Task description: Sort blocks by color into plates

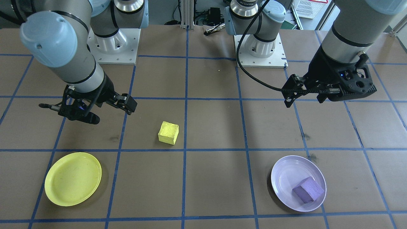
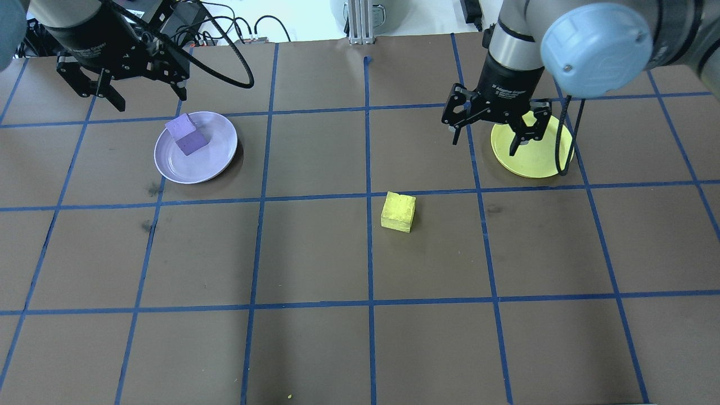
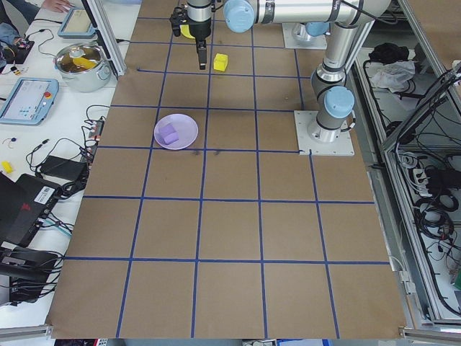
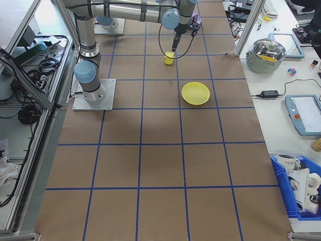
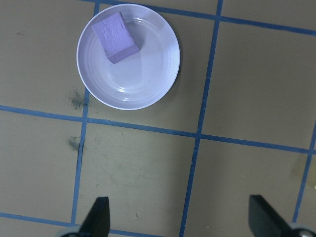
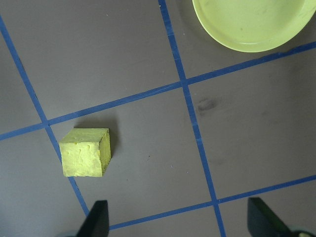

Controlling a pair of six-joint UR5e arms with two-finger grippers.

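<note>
The yellow block (image 2: pixel 398 211) sits alone on the brown bench (image 2: pixel 315 349), near the middle. It is not in a plate yet. The purple block (image 2: pixel 187 135) already lies in the purple plate (image 2: pixel 216 160), close to its far rim, so that half of the job looks done.

The move to come turns on the yellow block and the right gripper (image 2: pixel 488 139). In the overhead view this gripper hangs in the air over the left edge of the yellow plate (image 2: pixel 534 166). The block lies nearer to the robot and to the left of it, a short way off. The block is almost a cube, so it has no real long side, and it sits a little turned against the blue tape lines. The right arm is the nearer one by far, so I think it should make the pick.

The right fingers (image 6: pixel 98 217) are spread wide and hold nothing.

The left gripper (image 2: pixel 115 95) hangs up past the far left side of the purple plate. Its fingers (image 5: pixel 98 219) are also wide apart and hold nothing.
</note>
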